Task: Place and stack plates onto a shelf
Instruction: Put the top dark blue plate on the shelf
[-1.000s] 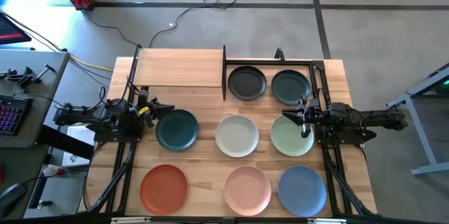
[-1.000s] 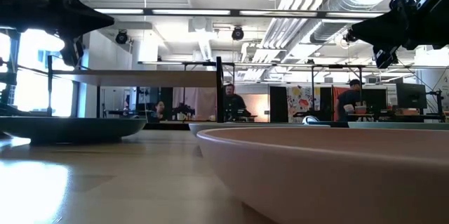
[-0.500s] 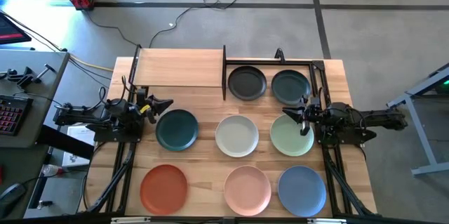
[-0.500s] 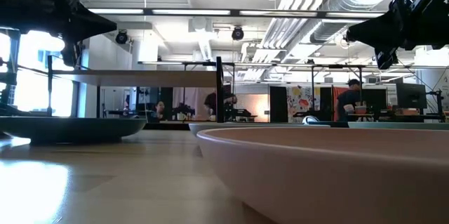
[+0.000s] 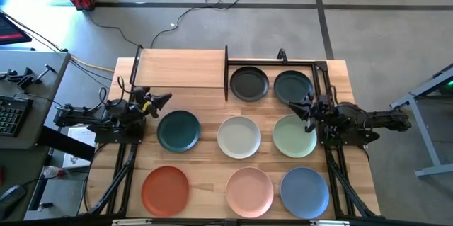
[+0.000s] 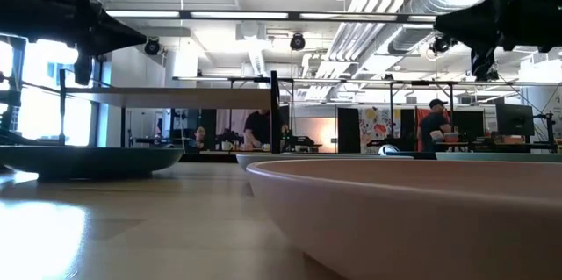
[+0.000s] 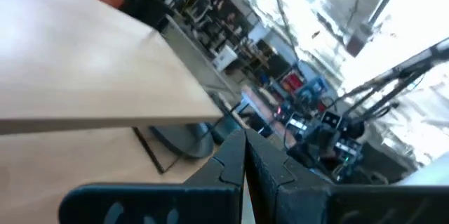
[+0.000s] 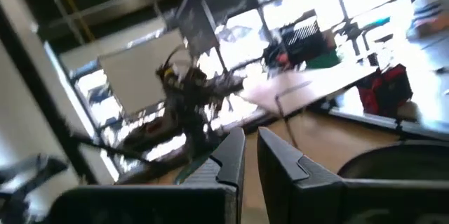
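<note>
Several plates lie flat on the plank table: two charcoal [image 5: 249,83] [image 5: 293,86] at the far side, dark teal [image 5: 178,130], off-white [image 5: 238,136] and pale green [image 5: 294,135] in the middle row, terracotta [image 5: 165,189], pink [image 5: 249,189] and blue [image 5: 304,191] near the front. The shelf [image 5: 180,68] stands at the far left, its board bare. My left gripper [image 5: 168,98] hovers shut between the shelf and the teal plate. My right gripper [image 5: 291,107] hovers above the pale green plate's far rim, fingers nearly together with nothing between them.
A black metal frame [image 5: 276,61] borders the two charcoal plates at the far right. Both arms' bases sit at the table's left and right edges. Bare wood shows between the plate rows. People sit at desks in the room beyond the table.
My left gripper has swung at the wrist toward the far edge, nearer the shelf. My right gripper has tipped upward and turned toward the far edge, rising slightly. No plate has moved.
</note>
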Motion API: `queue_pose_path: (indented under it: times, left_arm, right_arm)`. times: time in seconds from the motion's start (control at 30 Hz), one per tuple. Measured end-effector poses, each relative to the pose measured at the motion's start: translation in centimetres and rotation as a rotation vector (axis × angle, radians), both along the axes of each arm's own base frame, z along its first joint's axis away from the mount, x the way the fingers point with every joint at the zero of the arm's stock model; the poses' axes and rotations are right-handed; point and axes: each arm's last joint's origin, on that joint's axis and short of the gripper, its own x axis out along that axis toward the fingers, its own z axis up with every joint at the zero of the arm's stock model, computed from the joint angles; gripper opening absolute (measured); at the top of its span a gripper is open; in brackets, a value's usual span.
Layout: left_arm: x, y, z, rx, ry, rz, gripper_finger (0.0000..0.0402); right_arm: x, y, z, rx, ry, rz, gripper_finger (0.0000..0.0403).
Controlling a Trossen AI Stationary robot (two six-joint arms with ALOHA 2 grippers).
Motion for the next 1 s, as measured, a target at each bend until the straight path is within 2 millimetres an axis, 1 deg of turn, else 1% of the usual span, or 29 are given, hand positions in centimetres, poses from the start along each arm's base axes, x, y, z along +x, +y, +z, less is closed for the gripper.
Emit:
queue_pose_path:
  times: [0.13,0.3,0.4,0.5,0.57,0.63,0.8,0.9,1.0]
  left_arm:
    - [-0.1,0.0,1.1,0.063,-0.073,0.011,0.0000]
    - [-0.6,0.1,2.9,0.144,-0.136,0.041,0.0000]
    - [-0.8,0.1,4.3,0.176,-0.133,0.059,0.0000]
    - [-0.9,0.1,5.7,0.203,-0.121,0.065,0.0000]
    - [-0.8,0.1,6.6,0.215,-0.114,0.068,0.0000]
    - [-0.7,0.1,7.5,0.223,-0.108,0.069,0.0000]
    - [-0.2,0.1,9.9,0.252,-0.082,0.087,0.0000]
    - [0.3,0.1,11.5,0.291,-0.057,0.094,0.0000]
    - [0.8,0.0,13.0,0.324,-0.030,0.100,0.0000]
  right_arm:
    - [-0.3,-0.1,1.1,0.004,-0.050,-0.045,0.0024]
    - [-1.2,-0.2,3.8,-0.023,-0.126,-0.057,0.0024]
    - [-1.9,-0.2,5.8,-0.029,-0.176,-0.061,0.0024]
    - [-2.4,-0.3,7.6,-0.078,-0.167,-0.077,0.0024]
    - [-2.7,-0.3,8.8,-0.119,-0.122,-0.102,0.0024]
    - [-2.8,-0.5,10.0,-0.155,-0.036,-0.148,0.0024]
    - [-2.8,-0.8,12.8,-0.205,0.263,-0.267,0.0024]
    - [-2.4,-0.9,14.5,-0.231,0.423,-0.304,0.0024]
    - [-1.7,-0.9,16.3,-0.253,0.534,-0.309,0.0024]
